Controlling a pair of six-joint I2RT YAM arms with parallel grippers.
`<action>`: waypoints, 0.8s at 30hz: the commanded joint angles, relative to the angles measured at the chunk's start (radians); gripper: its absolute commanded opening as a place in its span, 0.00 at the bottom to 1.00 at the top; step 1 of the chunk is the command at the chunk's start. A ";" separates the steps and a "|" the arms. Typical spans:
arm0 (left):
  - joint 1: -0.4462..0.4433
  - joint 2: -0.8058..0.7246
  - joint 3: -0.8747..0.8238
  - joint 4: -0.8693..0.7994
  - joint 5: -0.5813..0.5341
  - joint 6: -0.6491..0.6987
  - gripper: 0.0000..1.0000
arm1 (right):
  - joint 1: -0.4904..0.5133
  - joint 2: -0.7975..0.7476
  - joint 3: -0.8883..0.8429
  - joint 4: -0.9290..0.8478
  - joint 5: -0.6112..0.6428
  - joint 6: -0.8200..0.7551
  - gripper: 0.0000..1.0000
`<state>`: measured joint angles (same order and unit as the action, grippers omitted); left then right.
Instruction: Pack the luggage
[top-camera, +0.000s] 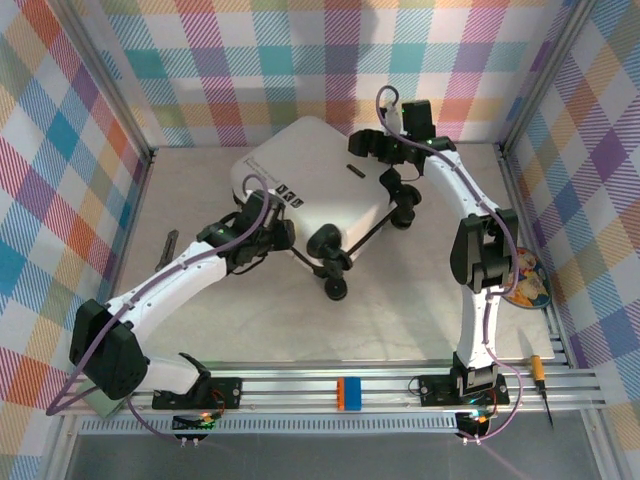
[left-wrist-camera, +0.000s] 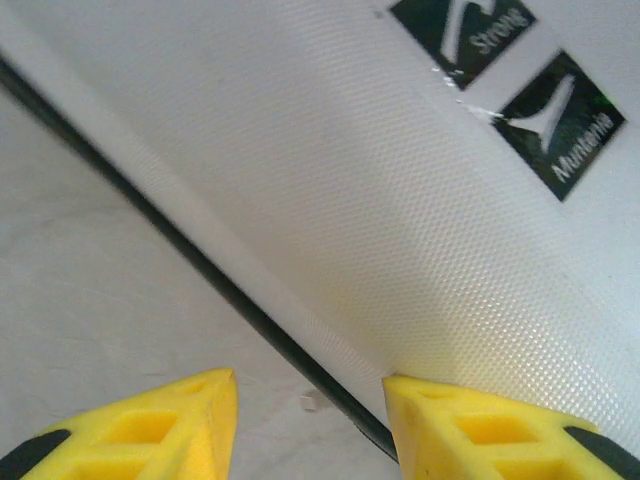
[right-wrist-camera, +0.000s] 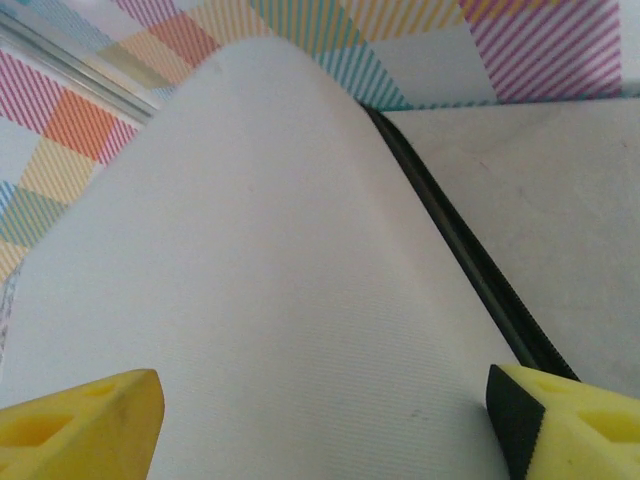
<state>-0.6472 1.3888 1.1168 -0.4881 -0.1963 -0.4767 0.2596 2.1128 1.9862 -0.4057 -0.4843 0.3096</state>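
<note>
A pale grey table (top-camera: 250, 330) sits inside plaid-patterned walls (top-camera: 60, 150), with an aluminium rail (top-camera: 400, 385) along the near edge. The luggage (top-camera: 310, 185) lies closed at the table's middle toward the back. Its shell is white with small black labels (left-wrist-camera: 560, 125), a dark seam and black wheels (top-camera: 335, 288). The left gripper (top-camera: 262, 240) is spread at its near-left edge, holding nothing. The right gripper (top-camera: 365, 145) gapes wide over the far side, empty.
</note>
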 joint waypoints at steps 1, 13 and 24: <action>-0.133 0.129 0.014 0.277 0.233 -0.057 0.46 | 0.177 0.039 0.093 -0.187 -0.375 -0.009 0.83; -0.252 0.137 0.202 0.113 0.035 0.048 0.49 | 0.081 0.076 0.313 -0.319 -0.317 -0.030 0.82; -0.033 -0.028 0.322 -0.064 -0.042 0.211 0.64 | -0.038 -0.249 -0.022 -0.259 -0.061 -0.061 0.89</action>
<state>-0.7647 1.3350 1.4147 -0.4709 -0.2279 -0.3244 0.1951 1.9499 2.0281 -0.6857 -0.6277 0.2714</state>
